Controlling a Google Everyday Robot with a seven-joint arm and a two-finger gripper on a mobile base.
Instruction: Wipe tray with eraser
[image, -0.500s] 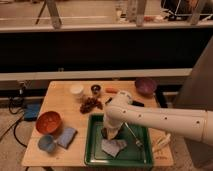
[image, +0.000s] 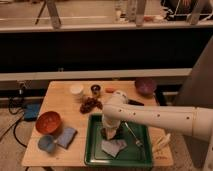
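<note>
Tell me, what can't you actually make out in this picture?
- The pincer, low over the tray: camera view, the white arm covers most of it.
- The eraser: camera view, only a dark blur beneath the pincer.
- The arm's base: cut off by the right edge.
- The brown pile beside the tray: too blurred to identify.

Dark-green tray (image: 95, 152) holds a perhaps brownish eraser (image: 107, 134) at the claw (image: 112, 128), plus grey-blue cloth (image: 114, 147).

orange bowl (image: 48, 121) | purple bowl (image: 145, 86) | white cup (image: 76, 90) | blue pad (image: 66, 136) | table (image: 59, 101)
</note>
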